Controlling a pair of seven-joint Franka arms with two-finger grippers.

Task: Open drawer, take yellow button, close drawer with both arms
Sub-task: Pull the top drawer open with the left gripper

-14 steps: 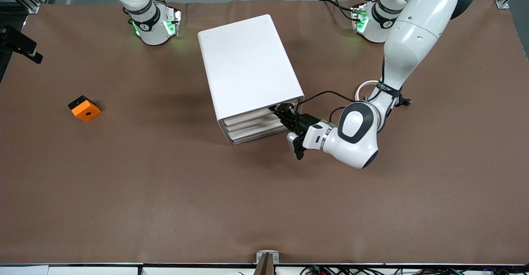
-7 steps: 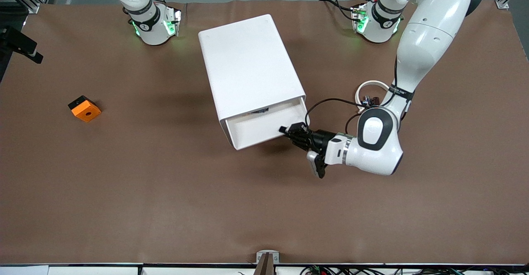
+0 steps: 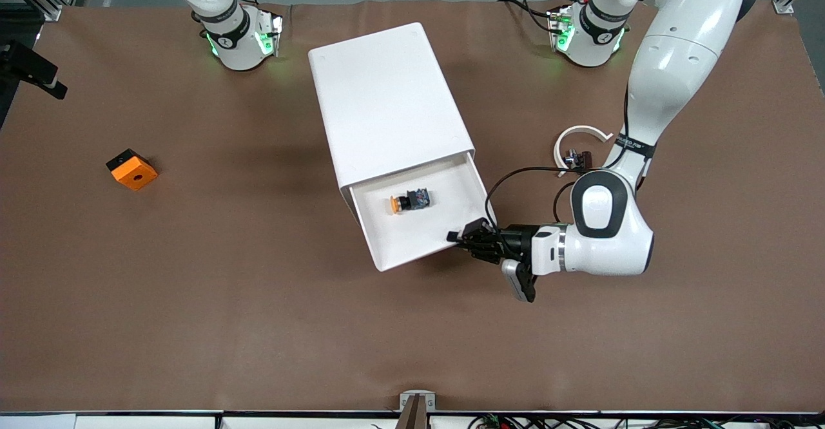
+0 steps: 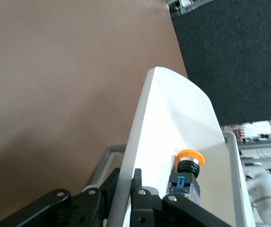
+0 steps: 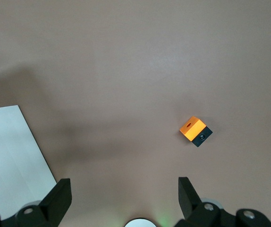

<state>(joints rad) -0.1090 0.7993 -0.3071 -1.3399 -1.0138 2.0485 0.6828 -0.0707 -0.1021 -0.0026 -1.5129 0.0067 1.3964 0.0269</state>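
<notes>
The top drawer (image 3: 419,241) of the white cabinet (image 3: 387,100) stands pulled out toward the front camera. The button (image 3: 410,201) lies on its side in it, orange cap toward the right arm's end. My left gripper (image 3: 465,238) is shut on the drawer's front lip at the corner toward the left arm's end. In the left wrist view the fingers (image 4: 142,189) pinch the thin white drawer wall (image 4: 173,118), with the button (image 4: 188,171) just inside. My right gripper (image 5: 123,188) is open and empty, up over the table, partly in the front view at its left edge.
An orange square block (image 3: 131,169) sits on the brown mat toward the right arm's end, also below my right gripper (image 5: 195,131). A white curved band with black clips (image 3: 578,147) lies beside the left arm. The cabinet's top (image 5: 10,156) shows in the right wrist view.
My left gripper has drawn the top drawer out toward the front camera, and the button has come into view inside it. The right arm has stayed still.
</notes>
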